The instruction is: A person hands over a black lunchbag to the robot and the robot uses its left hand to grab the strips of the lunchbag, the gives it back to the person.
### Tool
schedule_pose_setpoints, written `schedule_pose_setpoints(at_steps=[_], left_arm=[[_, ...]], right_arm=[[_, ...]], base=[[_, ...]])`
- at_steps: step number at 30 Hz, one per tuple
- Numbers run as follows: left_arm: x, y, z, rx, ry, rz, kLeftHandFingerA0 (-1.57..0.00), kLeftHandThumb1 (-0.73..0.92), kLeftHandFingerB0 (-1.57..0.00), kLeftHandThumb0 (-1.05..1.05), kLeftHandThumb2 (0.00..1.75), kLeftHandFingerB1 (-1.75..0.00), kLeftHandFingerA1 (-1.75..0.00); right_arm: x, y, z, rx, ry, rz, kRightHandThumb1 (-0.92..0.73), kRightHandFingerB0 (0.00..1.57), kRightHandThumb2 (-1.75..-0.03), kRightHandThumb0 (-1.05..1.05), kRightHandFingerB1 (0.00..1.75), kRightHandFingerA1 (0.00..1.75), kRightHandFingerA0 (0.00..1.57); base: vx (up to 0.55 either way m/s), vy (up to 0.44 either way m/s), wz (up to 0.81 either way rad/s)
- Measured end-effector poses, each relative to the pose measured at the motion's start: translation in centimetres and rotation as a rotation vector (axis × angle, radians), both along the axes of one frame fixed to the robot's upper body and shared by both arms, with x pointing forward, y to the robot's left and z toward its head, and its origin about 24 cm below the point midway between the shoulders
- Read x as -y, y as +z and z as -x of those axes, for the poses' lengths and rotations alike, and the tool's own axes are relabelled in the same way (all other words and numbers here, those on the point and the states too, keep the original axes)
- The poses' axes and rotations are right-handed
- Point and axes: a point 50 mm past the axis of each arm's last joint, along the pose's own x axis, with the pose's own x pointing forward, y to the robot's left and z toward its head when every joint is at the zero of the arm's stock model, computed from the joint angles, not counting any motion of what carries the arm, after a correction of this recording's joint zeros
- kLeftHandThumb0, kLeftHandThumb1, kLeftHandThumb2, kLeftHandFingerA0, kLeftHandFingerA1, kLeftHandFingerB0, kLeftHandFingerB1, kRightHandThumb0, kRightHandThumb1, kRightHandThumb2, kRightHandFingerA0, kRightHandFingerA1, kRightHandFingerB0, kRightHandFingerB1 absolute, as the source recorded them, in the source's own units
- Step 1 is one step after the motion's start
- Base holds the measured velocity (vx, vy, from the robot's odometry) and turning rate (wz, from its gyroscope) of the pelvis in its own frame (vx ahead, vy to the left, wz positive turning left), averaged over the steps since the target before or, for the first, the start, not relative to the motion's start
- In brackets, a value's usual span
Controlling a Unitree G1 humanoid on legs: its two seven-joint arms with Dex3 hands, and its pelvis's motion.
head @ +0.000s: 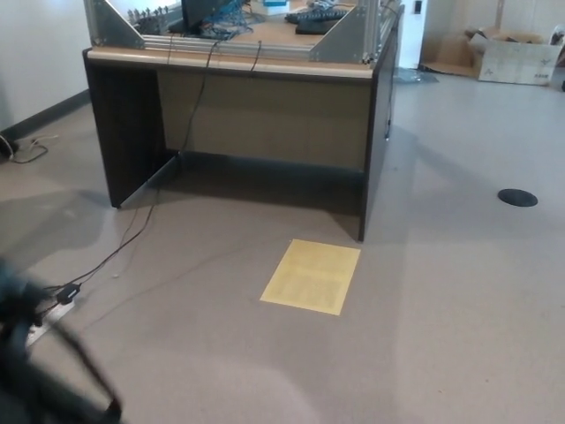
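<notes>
A dark-sided table (238, 64) stood on the grey floor (441, 336), carrying an aluminium frame (349, 37) and tangled wires. A black cable (134, 231) ran from its top down to a white power strip (51, 316). A yellow sheet (311, 276) lay flat just before the table; a black disc (517, 197) lay well apart, a cardboard box (516, 60) beyond.

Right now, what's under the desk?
Under the desk there is bare shadowed floor, with a black cable trailing out. A blurred black shape covers the bottom-left corner.
</notes>
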Motion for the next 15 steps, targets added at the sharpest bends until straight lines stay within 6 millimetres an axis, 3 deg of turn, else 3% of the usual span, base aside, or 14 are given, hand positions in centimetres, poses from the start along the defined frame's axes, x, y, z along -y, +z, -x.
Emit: schedule_pose_setpoints(at_steps=[3, 5, 7, 8, 11, 12, 13, 14, 15], left_arm=[[1.8, 2.6, -0.9, 0.068, -0.047, -0.025, -0.78, 0.78, -0.67, -0.13, 0.69, -1.35, -1.67], [3.3, 3.9, -1.5, 0.097, -0.076, -0.039, -0.82, 0.74, -0.7, -0.11, 0.7, -1.29, -1.66], [5.3, 5.4, -2.2, 0.126, -0.115, -0.052, -0.82, 0.74, -0.69, -0.09, 0.69, -1.31, -1.69], [6.4, 6.2, -2.6, 0.138, -0.135, -0.056, -0.79, 0.77, -0.6, -0.09, 0.67, -1.41, -1.74], [9.4, 8.0, -3.4, 0.161, -0.188, -0.068, -0.77, 0.77, -0.58, -0.13, 0.64, -1.43, -1.75], [10.8, 8.8, -3.7, 0.17, -0.211, -0.077, -0.8, 0.76, -0.67, -0.14, 0.71, -1.34, -1.73], [11.6, 9.3, -3.9, 0.174, -0.224, -0.084, -1.16, 0.6, -0.77, -0.21, 0.93, -1.16, -1.38], [12.6, 9.8, -4.1, 0.179, -0.239, -0.089, -0.81, 0.76, -0.65, -0.13, 0.69, -1.4, -1.71], [13.7, 10.4, -4.3, 0.184, -0.253, -0.093, -0.81, 0.76, -0.65, -0.13, 0.69, -1.4, -1.71]], right_arm=[[0.0, 0.0, 0.0, 0.004, 0.0, 0.001, -0.65, 0.37, -0.6, -0.45, 0.34, 0.44, 0.55], [0.1, 0.0, 0.1, 0.003, -0.001, 0.004, -0.65, 0.38, -0.6, -0.46, 0.34, 0.44, 0.55], [0.1, 0.0, 0.2, 0.003, -0.001, 0.005, -0.65, 0.38, -0.6, -0.47, 0.34, 0.44, 0.54], [0.2, 0.0, 0.2, 0.001, -0.002, 0.006, -0.66, 0.38, -0.6, -0.47, 0.34, 0.45, 0.56], [0.3, -0.1, 0.4, -0.001, -0.004, 0.008, -0.65, 0.39, -0.59, -0.46, 0.34, 0.45, 0.59], [0.3, -0.2, 0.6, -0.004, -0.006, 0.009, -0.66, 0.38, -0.59, -0.45, 0.34, 0.46, 0.59], [0.4, -0.3, 0.7, -0.005, -0.007, 0.009, -0.64, 0.39, -0.59, -0.44, 0.34, 0.46, 0.62], [0.5, -0.3, 0.9, -0.008, -0.01, 0.01, -0.65, 0.39, -0.59, -0.45, 0.34, 0.46, 0.62], [0.5, -0.4, 1.0, -0.009, -0.011, 0.011, -0.65, 0.39, -0.59, -0.45, 0.34, 0.46, 0.62]], base=[[0.0, 0.0, 0.0], [0.0, 0.0, 0.0], [0.0, 0.0, 0.0], [0.0, 0.0, 0.0], [0.0, 0.0, 0.0], [0.0, 0.0, 0.0], [0.0, 0.0, 0.0], [0.0, 0.0, 0.0], [0.0, 0.0, 0.0]])
